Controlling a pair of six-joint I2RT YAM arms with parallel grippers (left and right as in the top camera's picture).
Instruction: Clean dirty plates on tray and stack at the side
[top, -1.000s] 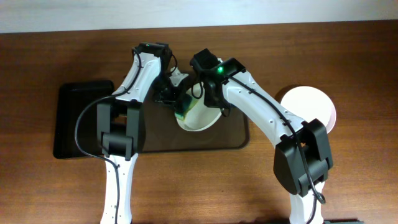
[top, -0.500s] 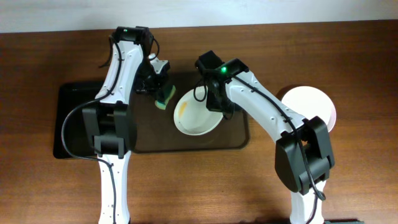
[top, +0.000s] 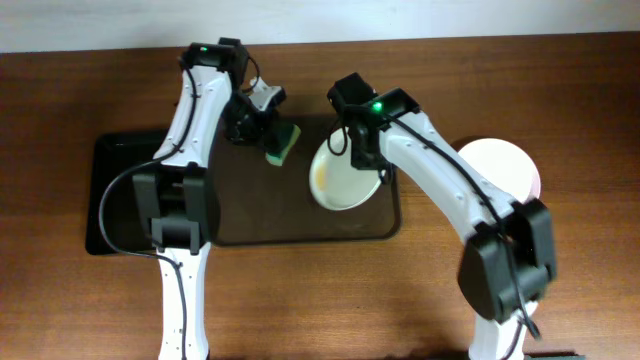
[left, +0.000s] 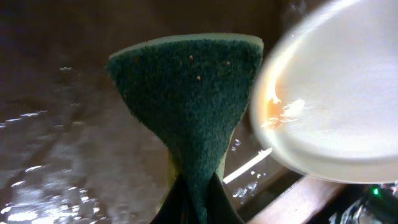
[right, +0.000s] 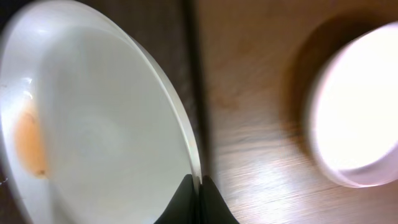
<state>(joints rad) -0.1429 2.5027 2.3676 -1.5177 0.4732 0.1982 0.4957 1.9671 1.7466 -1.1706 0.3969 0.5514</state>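
My right gripper (top: 368, 168) is shut on the rim of a white plate (top: 345, 180), holding it tilted over the right part of the dark brown tray (top: 290, 228). An orange smear marks the plate's left inside (right: 28, 143); the shut right gripper (right: 199, 185) pinches its edge. My left gripper (top: 262, 135) is shut on a green and yellow sponge (top: 283, 145), held over the tray's far edge, left of the plate and apart from it. In the left wrist view the sponge (left: 193, 93) rises from the left gripper (left: 196, 202), with the smeared plate (left: 336, 106) at its right.
More white plates (top: 510, 172) lie on the bare wooden table right of the tray, bright and blurred in the right wrist view (right: 357, 106). A smaller black tray (top: 115, 200) lies to the left. The brown tray's floor (left: 56, 155) looks wet.
The sponge has come off the plate and now hangs to its left. My right gripper has carried the plate to the right along the tray.
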